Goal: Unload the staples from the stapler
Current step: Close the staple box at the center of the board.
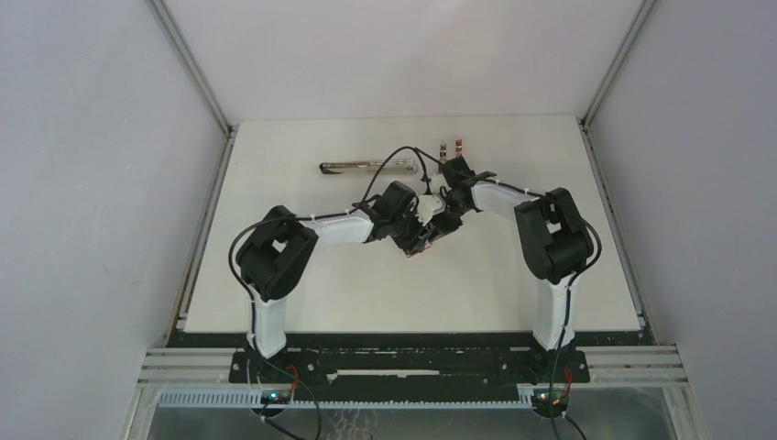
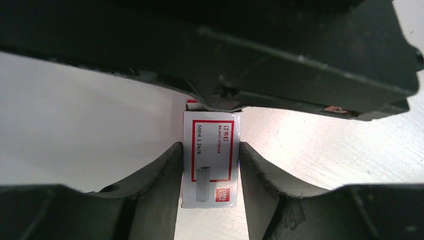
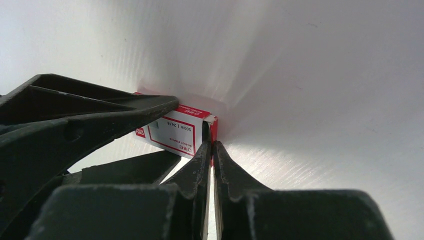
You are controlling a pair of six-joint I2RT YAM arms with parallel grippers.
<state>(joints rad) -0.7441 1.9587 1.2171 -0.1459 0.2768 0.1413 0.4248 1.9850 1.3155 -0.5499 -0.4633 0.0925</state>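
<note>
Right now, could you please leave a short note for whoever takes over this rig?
Left pincer: shut on the box.
Right pincer: shut, tips at the box's end; whether it pinches anything is unclear.
Stapler: lies beyond both pincers, untouched.
Staples: two strips lie just right of the stapler, apart from it.
Done: those strips are out.
Left: whether more sit in the stapler cannot be told.

White table (image 1: pixel 302 284) carries silver stapler (image 1: pixel 366 167); two staple strips (image 1: pixel 451 147); small box (image 2: pixel 210 155).
</note>
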